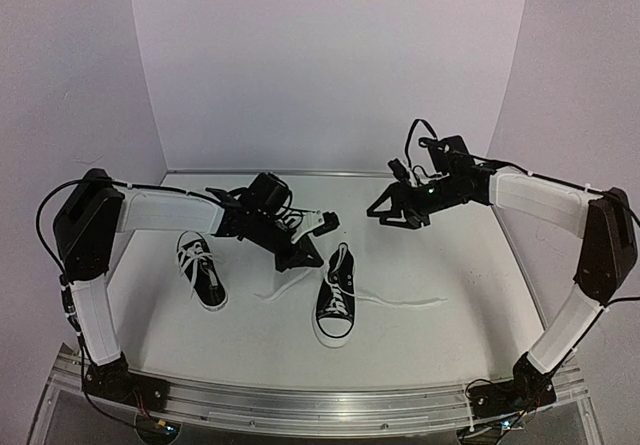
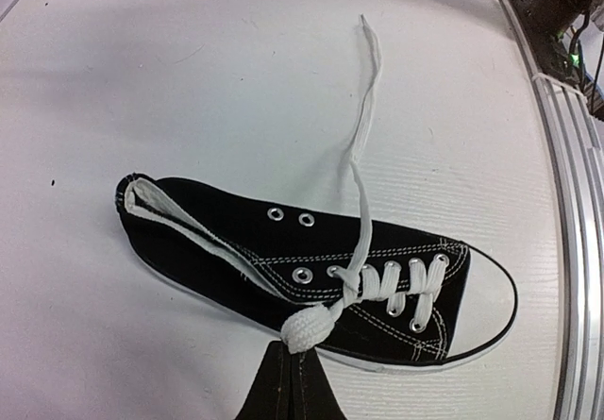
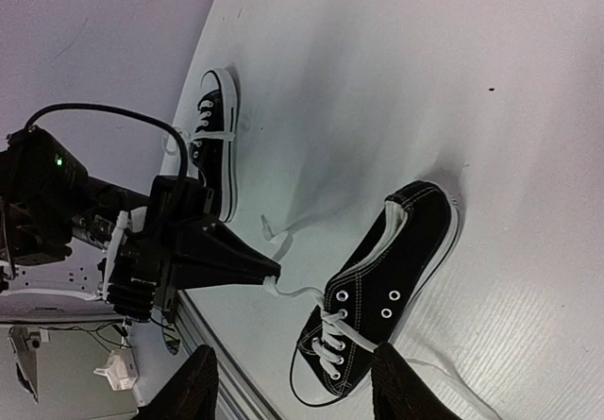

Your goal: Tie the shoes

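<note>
Clerk: Shoes, one pair, black canvas, white laces, both flat on the table (image 1: 430, 355). Position of each?

Checker: Middle shoe (image 1: 337, 305), between the two arms, toe toward the arm bases. Other shoe (image 1: 202, 273), well to its left, beside the left arm. Whether its laces are knotted is too small to tell.

Clerk: Left gripper?

Checker: Left gripper (image 2: 294, 352), low at the middle shoe's side. Jaws pressed together on the pinched lace (image 2: 310, 324), which bunches at the fingertips close to where it leaves the eyelets.

Clerk: Second lace of that shoe?

Checker: Free lace (image 1: 405, 301), slack on the table, running off to the shoe's right, touched by nothing.

Clerk: Right gripper?

Checker: Right gripper (image 3: 294, 368), raised above the table beyond the shoe. Fingers spread, nothing between them.

Clerk: Step in hand?

Checker: By my reading, the start of the knot on the middle shoe. One lace is taken, the other not yet. No bow shows.

Clerk: Next move requires?

Checker: Probably the right gripper coming down onto the free lace and closing on it partway along, so both strands can be crossed over the tongue. Care needed: the shoe looks light and nothing holds it, so a hard pull could drag it.
</note>
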`<action>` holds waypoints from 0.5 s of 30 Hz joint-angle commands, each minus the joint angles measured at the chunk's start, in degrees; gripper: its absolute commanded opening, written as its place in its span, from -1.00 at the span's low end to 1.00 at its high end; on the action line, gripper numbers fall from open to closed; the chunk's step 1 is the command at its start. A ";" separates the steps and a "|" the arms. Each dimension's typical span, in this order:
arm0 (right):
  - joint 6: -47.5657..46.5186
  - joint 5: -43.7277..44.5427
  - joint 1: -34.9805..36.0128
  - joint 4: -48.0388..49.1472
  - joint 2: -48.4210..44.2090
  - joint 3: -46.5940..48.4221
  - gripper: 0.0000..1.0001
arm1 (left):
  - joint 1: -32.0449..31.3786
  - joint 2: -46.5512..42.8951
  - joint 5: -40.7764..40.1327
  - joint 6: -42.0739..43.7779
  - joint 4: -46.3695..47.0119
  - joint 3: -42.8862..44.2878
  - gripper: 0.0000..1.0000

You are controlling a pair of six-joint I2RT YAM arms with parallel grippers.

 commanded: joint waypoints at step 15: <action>4.18 -5.59 9.67 10.21 9.54 -2.27 -0.23 | -1.67 0.72 0.83 -6.92 9.84 0.30 -1.00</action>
